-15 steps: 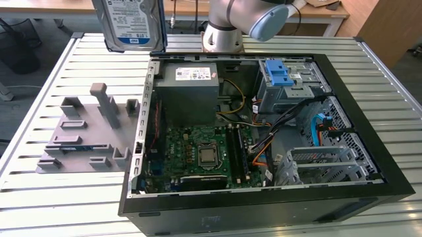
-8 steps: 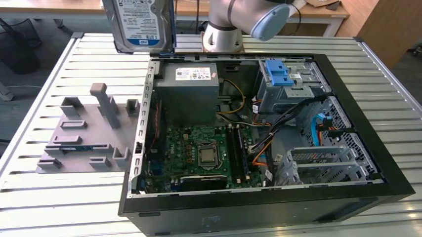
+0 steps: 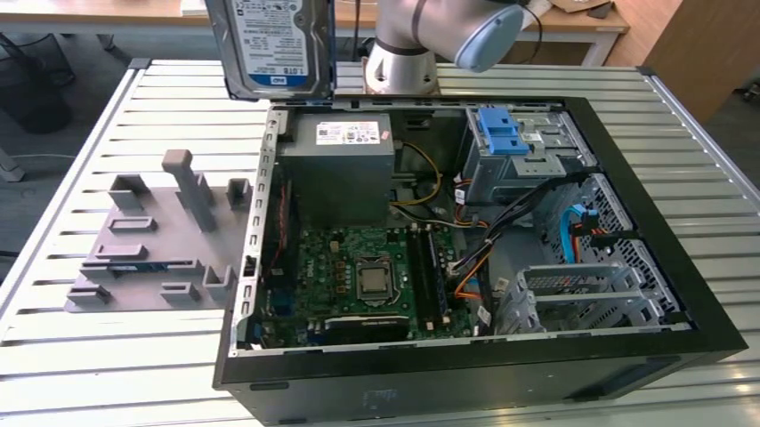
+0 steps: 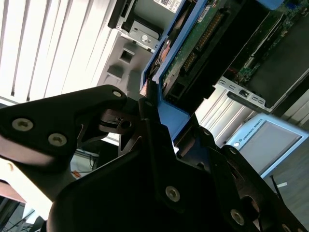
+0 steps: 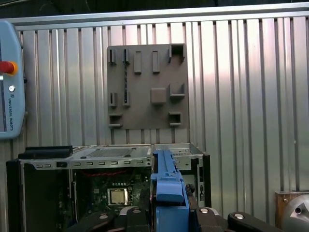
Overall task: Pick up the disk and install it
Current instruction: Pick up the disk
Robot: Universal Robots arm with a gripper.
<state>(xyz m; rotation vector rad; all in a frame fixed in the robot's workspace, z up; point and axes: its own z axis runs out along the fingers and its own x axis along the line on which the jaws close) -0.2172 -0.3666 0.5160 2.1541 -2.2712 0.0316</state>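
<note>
Open computer case [image 3: 475, 382] sits below the jaws on a slatted metal surface [image 3: 119, 374] — motherboard [image 3: 356, 267], grey power supply [image 3: 344, 169], blue-latched drive cage [image 3: 499, 133] inside. Grey fixture plate [image 3: 155, 258] beside the case; teach pendant [image 5: 9, 82] off aside.

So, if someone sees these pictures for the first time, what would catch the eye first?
The disk, a hard drive with blue side rails, hangs high at the exterior view's top left, clamped in the gripper. On the slatted table lies the open computer case, its motherboard and cables exposed. A grey fixture board lies beside it on the exterior view's left.
</note>
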